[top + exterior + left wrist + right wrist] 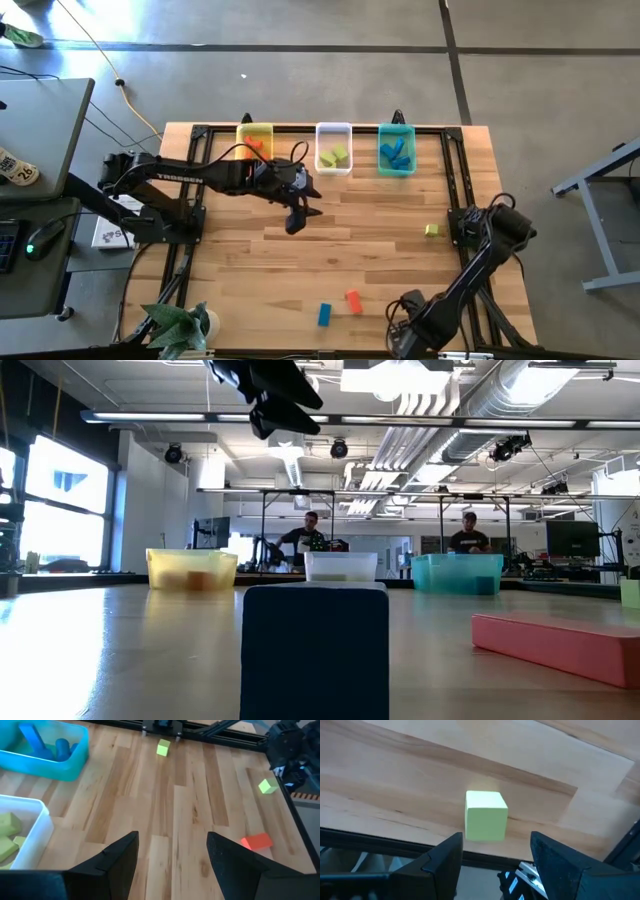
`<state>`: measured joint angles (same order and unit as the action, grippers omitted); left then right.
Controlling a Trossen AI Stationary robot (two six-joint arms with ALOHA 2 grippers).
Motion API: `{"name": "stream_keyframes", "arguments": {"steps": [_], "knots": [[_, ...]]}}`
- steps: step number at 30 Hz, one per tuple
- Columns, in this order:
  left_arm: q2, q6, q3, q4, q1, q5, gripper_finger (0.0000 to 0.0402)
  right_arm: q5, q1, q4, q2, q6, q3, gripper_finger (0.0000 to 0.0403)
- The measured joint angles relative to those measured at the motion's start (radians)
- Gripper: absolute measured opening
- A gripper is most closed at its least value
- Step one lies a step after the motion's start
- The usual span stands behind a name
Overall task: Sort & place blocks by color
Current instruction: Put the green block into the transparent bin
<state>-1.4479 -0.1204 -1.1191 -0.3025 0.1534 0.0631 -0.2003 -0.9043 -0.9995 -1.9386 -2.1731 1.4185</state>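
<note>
Surface (330, 250): pale wood planks, black rail frame along the edges.

Bins, far edge, left to right:
- Yellow bin (254, 139): holds red-orange pieces.
- Clear bin (333, 148): holds yellow-green pieces.
- Teal bin (396, 150): holds blue pieces.

Blocks still loose on the surface:
- Green cube (431, 230): right side, just beside the right arm's base; sits on one face.
- Second green cube (163, 747): seen from both wrists, close to the black rail; not made out from above.
- Red bar (353, 300): near edge, lying flat.
- Blue block (323, 314): near edge, just left of the red bar, apart from it.

Left claw (296, 219): raised over the middle of the surface, near side of the yellow and clear bins; fingers (116, 857) spread apart, nothing between them.

Right claw (495, 850): low at the right side, fingers apart, with the second green cube lying just ahead of the gap; not touching it.

Handling, as judged: the blocks look small, solid, stiff and light, with flat matte faces, so not fragile and unlikely to slip. Take a cube across two opposite flat faces, squarely; take the red bar across its short width near mid-length so it hangs level. A corner-on grip would likely twist the piece out.

Progress, as judged: most pieces binned; four remain.
</note>
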Motion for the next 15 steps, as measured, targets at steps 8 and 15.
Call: {"name": "stream_keyframes", "arguments": {"steps": [8,15], "knots": [[0.000,0.000,0.000,0.000,-0.006,0.000,0.0223,0.016,0.000,0.046,-0.052,0.000,0.000,0.0220],[0.000,0.030,0.000,0.000,-0.005,0.000,0.0223,-0.009,0.004,0.070,-0.095,-0.003,0.000,0.0210]]}}
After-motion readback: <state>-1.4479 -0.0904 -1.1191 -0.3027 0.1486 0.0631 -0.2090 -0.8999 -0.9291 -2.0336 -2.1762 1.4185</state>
